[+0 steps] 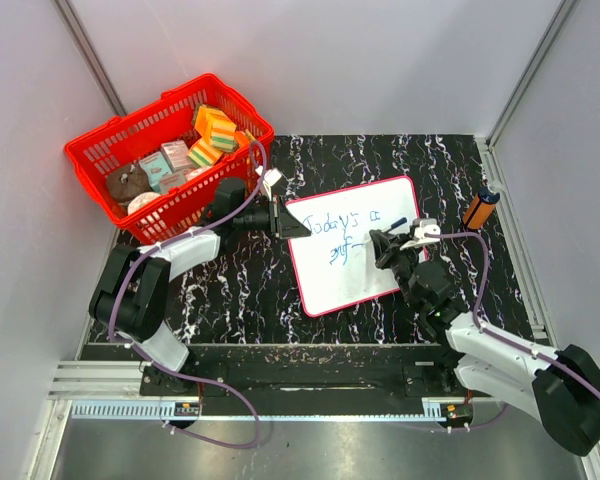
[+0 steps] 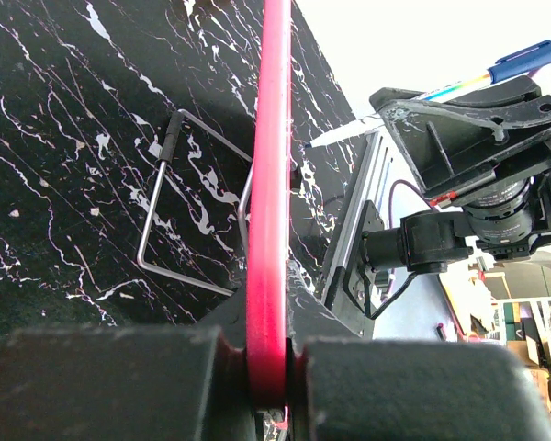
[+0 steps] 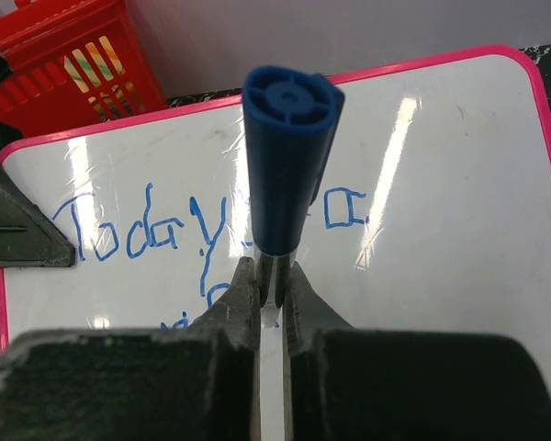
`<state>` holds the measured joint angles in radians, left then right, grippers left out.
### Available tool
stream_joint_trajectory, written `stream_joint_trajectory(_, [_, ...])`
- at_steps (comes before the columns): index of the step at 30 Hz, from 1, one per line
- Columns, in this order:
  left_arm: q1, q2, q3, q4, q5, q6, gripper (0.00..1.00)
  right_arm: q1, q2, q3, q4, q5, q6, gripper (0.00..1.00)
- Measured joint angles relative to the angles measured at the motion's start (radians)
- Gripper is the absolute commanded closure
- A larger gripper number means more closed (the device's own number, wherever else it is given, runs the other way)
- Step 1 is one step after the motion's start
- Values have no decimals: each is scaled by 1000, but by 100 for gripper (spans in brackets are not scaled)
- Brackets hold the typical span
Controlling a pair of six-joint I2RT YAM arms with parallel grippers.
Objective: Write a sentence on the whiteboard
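left hand (image 2: 268, 366) pinching red rim of whiteboard (image 1: 342, 285) | right hand (image 3: 272, 299) squeezing blue marker (image 3: 287, 147) above whiteboard | blue sentence (image 3: 151, 230) on it: "Today's a", small scribble underneath

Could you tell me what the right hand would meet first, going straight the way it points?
Probably the whiteboard, near the sentence; the right hand, holding a pen, points at it; depth unclear.

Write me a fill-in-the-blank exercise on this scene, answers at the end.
The right gripper is shut on a ____ marker. The sentence on the whiteboard starts with the word ____. The left gripper clamps the whiteboard's rim on the side facing the ____ basket.
Missing words: blue; Today's; red.
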<state>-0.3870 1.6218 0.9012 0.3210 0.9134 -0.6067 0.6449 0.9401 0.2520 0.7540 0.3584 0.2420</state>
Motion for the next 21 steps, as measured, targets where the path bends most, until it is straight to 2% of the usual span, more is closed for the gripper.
stream_joint_trajectory(9, [-2, -4, 0, -2, -1, 1, 100, 0, 63, 20, 0, -11, -10, 100])
stream_joint_trajectory(21, [-2, -4, 0, -2, -1, 1, 100, 0, 70, 42, 10, -12, -10, 100])
